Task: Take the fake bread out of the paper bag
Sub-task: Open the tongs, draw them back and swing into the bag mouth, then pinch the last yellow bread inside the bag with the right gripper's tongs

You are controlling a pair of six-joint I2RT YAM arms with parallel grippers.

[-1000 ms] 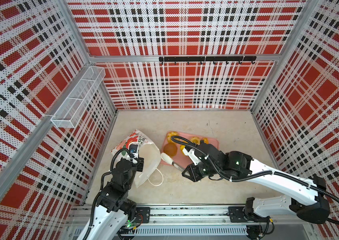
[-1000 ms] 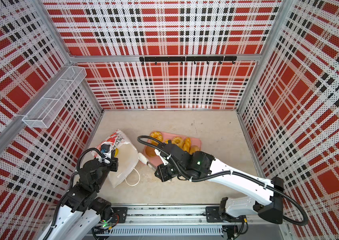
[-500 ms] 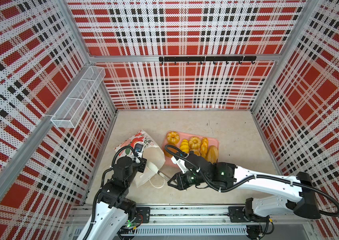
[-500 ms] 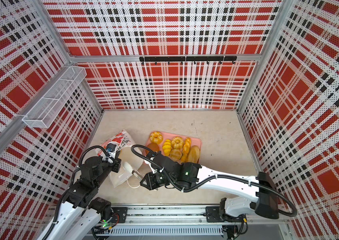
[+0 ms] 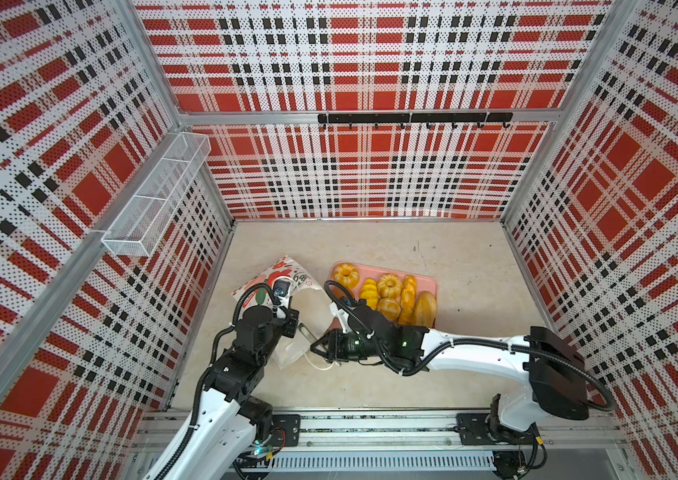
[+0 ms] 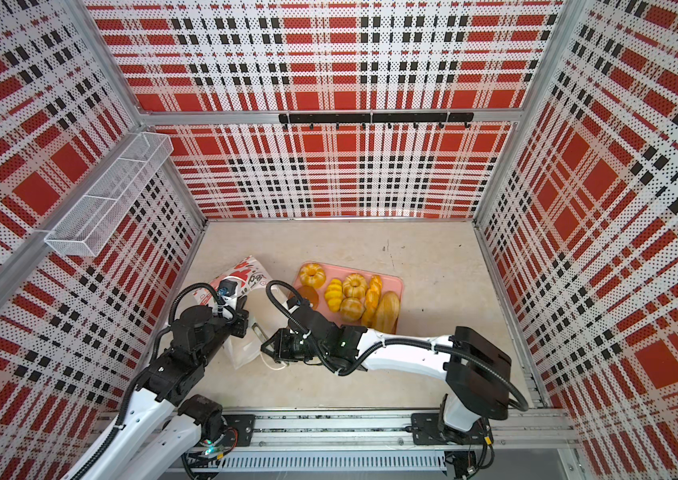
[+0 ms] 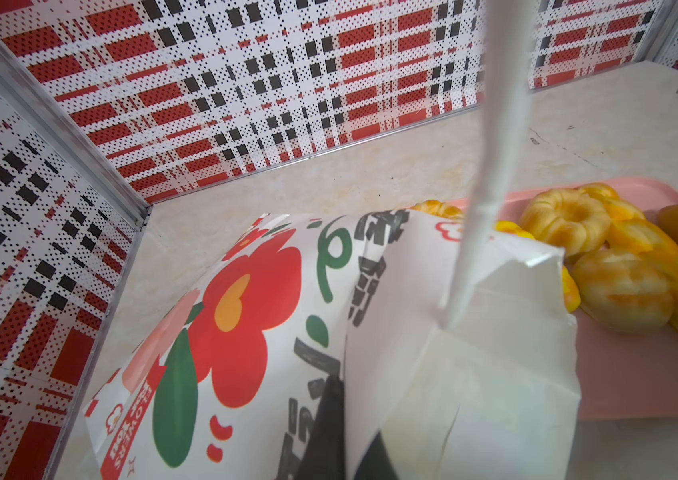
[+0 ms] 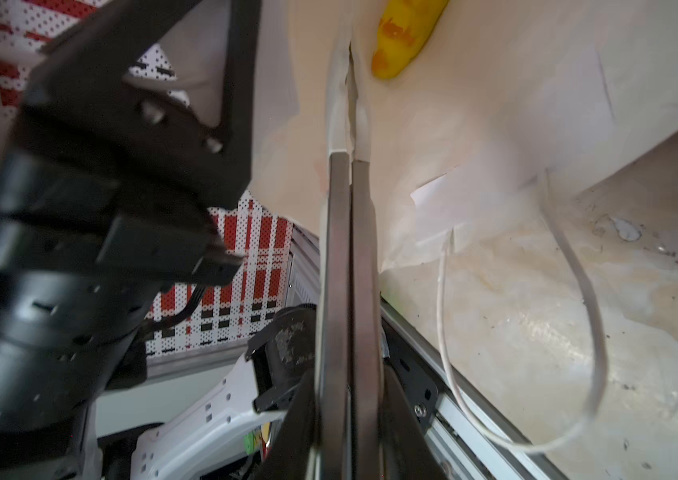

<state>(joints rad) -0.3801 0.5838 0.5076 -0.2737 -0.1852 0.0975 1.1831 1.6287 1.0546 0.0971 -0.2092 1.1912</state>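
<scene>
Left gripper (image 7: pixel 345 436) pinching paper bag (image 7: pixel 245 311) rim; right gripper (image 8: pixel 347 54) holding closed, empty tongs at mouth; loaf (image 8: pixel 403 37) inside needing opened jaws, deeper reach.

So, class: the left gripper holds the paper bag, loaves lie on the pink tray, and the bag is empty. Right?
The paper bag is not empty: the right wrist view shows a yellow loaf inside it. The left gripper does hold it, and loaves do lie on the pink tray.
</scene>
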